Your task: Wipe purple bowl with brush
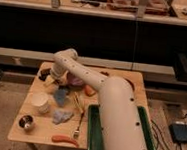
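A white robot arm [93,84] reaches from the lower right across a light wooden counter [40,134], bends at a rounded elbow near the back left, and points down at the left rear part of the counter. The gripper [53,79] hangs low there, just beside a chunky black block [44,74], with its jaws spread wide; whether they touch anything cannot be told. The round, deep purple bowl [75,81] sits near the back middle of the counter, just right of the gripper and partly hidden behind the arm. The slim dark brush cannot be picked out among the dark shapes by the gripper. An orange fruit [89,90] lies just right of the bowl. In front of the bowl are a blue cloth [60,96] and a yellowish item [78,102]. Further forward stand 1 white cup [40,102], a pale crumpled cloth [61,117], 1 small shiny steel bowl [25,122], a fork [76,133] and an orange carrot-like stick [63,139]. A green tray [93,132] lies at the right, mostly covered by the arm.
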You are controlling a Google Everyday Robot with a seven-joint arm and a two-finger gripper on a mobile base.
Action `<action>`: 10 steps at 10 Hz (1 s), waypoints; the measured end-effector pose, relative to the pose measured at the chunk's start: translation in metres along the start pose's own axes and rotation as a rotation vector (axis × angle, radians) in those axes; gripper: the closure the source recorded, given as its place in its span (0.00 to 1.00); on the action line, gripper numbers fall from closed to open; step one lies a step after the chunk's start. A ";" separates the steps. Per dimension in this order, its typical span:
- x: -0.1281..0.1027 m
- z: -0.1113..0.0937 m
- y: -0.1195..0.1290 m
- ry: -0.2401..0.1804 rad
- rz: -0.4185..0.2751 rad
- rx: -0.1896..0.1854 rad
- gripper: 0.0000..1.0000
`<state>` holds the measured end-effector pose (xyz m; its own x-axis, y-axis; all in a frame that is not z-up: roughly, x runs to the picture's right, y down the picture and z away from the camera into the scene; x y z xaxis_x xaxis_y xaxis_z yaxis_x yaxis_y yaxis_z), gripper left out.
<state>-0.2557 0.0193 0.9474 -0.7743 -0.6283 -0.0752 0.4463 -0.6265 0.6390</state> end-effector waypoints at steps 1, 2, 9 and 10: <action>0.000 0.006 -0.001 -0.013 -0.002 0.007 0.20; -0.003 0.009 0.001 -0.025 0.001 0.009 0.20; -0.024 0.029 0.000 -0.074 0.010 0.070 0.43; -0.024 0.030 0.000 -0.065 0.012 0.081 0.53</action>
<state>-0.2510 0.0480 0.9718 -0.7980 -0.6024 -0.0186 0.4199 -0.5779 0.6998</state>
